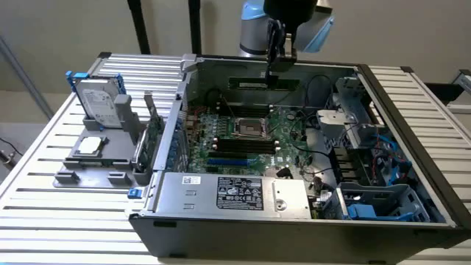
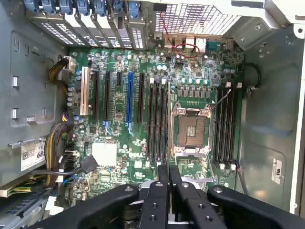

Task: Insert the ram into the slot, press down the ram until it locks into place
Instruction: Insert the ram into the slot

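Ram (image 1: pixel 246 84): green stick, level above the open case (image 1: pixel 294 234), well clear of the board (image 2: pixel 133 143).
Gripper (image 1: pixel 274 78): pinching the ram's top edge.
Slot (image 2: pixel 157 119): black strip beside the processor socket (image 2: pixel 191 130), well below.

A plain beige wall (image 1: pixel 59 27) runs behind the scene, bare and evenly lit, with no hard shadows on it. Two black upright posts (image 1: pixel 136 25) stand against it beyond the bench's far edge. A thin grey rod (image 1: pixel 16 69) slants down the exterior view's left. The bench (image 1: pixel 44 221) has a top of pale metal slats with dark gaps between them. The slats near its far-right corner (image 1: pixel 423 99) catch a soft, bright sheen. Past the bench's left edge a lower, dull grey surface (image 1: pixel 15 132) shows, with a dark cable (image 1: pixel 6 150) lying at its margin.
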Tool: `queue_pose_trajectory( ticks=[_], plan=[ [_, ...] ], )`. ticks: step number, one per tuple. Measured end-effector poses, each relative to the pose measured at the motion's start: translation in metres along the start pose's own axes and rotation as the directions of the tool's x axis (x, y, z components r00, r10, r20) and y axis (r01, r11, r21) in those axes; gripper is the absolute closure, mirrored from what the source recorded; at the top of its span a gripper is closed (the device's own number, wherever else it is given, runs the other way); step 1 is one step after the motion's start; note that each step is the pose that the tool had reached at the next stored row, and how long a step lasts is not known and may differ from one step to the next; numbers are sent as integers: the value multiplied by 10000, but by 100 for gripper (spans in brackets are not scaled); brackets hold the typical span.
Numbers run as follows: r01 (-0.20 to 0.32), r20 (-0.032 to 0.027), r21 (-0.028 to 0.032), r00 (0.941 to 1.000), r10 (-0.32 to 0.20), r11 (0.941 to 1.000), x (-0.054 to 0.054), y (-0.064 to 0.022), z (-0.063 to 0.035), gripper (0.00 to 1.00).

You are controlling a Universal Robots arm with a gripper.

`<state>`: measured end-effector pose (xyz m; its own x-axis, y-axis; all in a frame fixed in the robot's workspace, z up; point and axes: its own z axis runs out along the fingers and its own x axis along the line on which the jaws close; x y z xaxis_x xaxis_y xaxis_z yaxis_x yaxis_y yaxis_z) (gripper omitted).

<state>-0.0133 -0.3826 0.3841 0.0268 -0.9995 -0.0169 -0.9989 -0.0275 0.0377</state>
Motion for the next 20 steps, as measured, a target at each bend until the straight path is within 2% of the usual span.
queue_pose_trajectory(
  ticks=[13, 20],
  plan=[
    [0, -1, 0, 10000, 0, 10000, 0, 3, 1, 87],
    [-37, -6, 3, 10000, 37, 10000, -1, 119, 119, 87]
  ],
)
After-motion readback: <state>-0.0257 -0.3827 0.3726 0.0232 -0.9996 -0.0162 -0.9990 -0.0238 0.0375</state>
